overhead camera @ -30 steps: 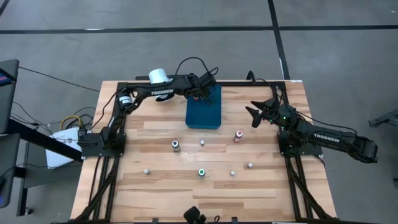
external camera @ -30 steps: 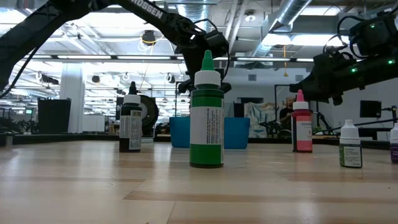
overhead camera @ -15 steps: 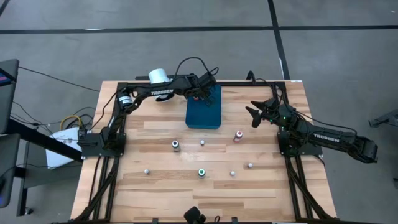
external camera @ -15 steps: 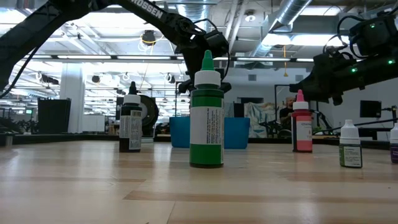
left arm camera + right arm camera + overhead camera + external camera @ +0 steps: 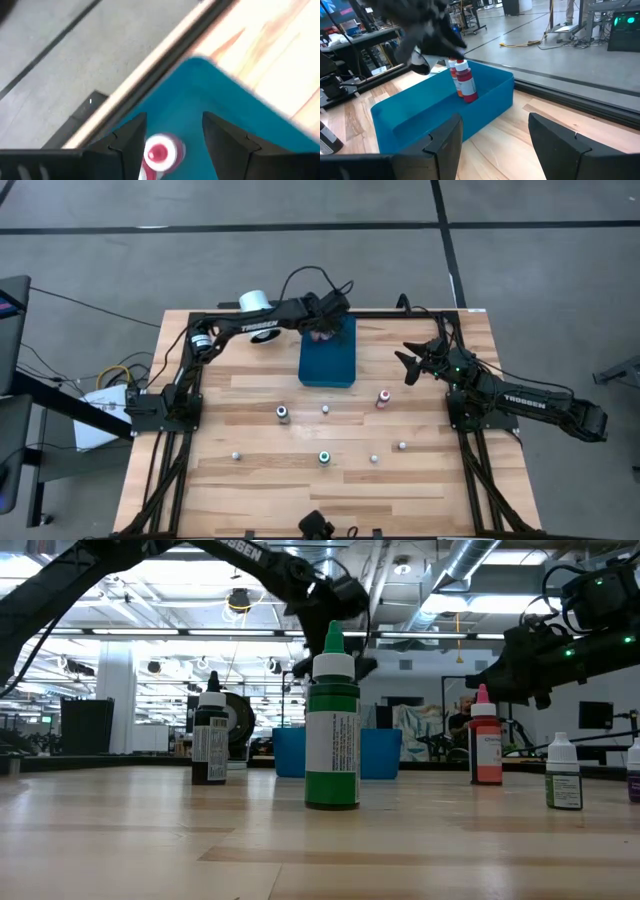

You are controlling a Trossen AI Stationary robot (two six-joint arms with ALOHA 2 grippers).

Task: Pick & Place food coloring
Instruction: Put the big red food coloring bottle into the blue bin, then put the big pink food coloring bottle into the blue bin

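Note:
A red food coloring bottle [image 5: 160,152] with a white cap stands upright on the floor of the blue tray [image 5: 328,365], at its far end. In the right wrist view a second bottle [image 5: 452,65] stands right behind the red bottle [image 5: 466,82]. My left gripper [image 5: 174,116] hovers open just above them, a finger on either side of the red bottle's cap without touching it. Several more bottles stand upright on the table, among them a green one [image 5: 324,457], a dark one [image 5: 283,413] and a pink one [image 5: 382,397]. My right gripper [image 5: 410,362] waits open to the right of the tray.
A large white cylinder [image 5: 256,302] stands at the table's far edge, left of the tray. Small bottles [image 5: 236,454], [image 5: 402,446] are scattered over the near half of the wooden table. Bare wood lies between the tray and my right gripper.
My left gripper has gone up a little from the far end of the tray. The red bottle stays standing in the tray below it.

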